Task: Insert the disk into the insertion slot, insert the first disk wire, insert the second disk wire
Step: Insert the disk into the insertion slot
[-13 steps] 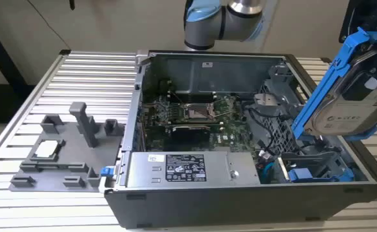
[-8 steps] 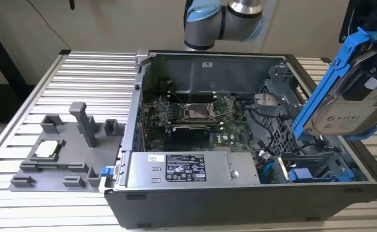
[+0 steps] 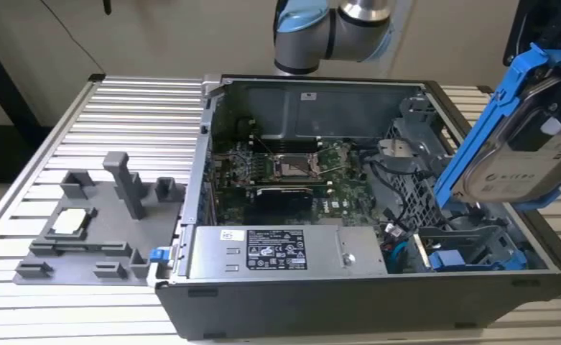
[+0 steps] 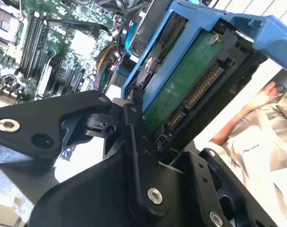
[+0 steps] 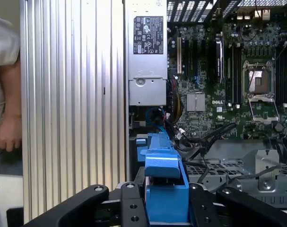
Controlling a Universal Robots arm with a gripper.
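The disk (image 3: 521,162), a silver drive with a white label in a blue carrier frame, hangs tilted above the case's side at the exterior view's right. My gripper (image 3: 556,79) is shut on its upper end. In the second wrist view the disk (image 4: 181,87) shows its green circuit board and connectors, clamped between black fingers (image 4: 134,142). In the first wrist view the blue carrier (image 5: 164,182) sits between my fingers (image 5: 131,205). The insertion slot (image 3: 464,241), a grey cage bay with blue rails, lies below the disk inside the case.
The open computer case (image 3: 357,302) holds a motherboard (image 3: 280,169), a silver labelled power-supply box (image 3: 275,251) and loose cables (image 3: 395,248). Another blue carrier (image 3: 452,260) sits low in the cage. A grey fixture tray (image 3: 88,215) stands at the exterior view's left. A person's hand (image 5: 8,135) is beside the table.
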